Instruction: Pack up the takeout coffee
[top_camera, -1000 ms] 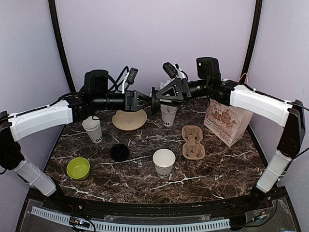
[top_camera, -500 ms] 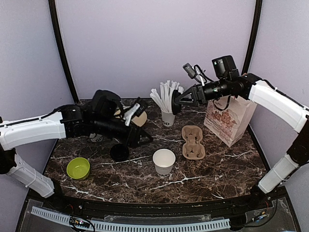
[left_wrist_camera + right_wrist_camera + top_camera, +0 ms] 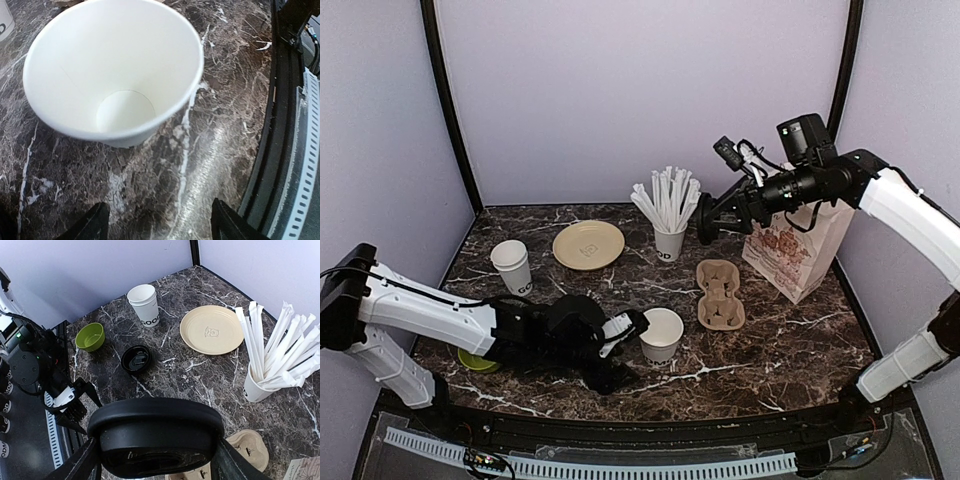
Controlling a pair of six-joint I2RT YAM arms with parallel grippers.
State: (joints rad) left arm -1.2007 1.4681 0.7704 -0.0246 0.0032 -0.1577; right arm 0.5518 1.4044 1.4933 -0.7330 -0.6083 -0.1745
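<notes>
Lid held high at right; plain cup (image 3: 112,75) empty at centre
The right end effector (image 3: 155,440) clamps a black lid (image 3: 705,219) beside the cup of straws (image 3: 669,243). The lettered cup (image 3: 511,266) stands far left on the table (image 3: 770,340), lidless. The left end effector (image 3: 160,227), spread wide and holding nothing, has dropped from the far side to just near the plain cup.

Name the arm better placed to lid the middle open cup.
Right: the right pincer holds a black lid. The left pincer is open and empty beside the cup.
</notes>
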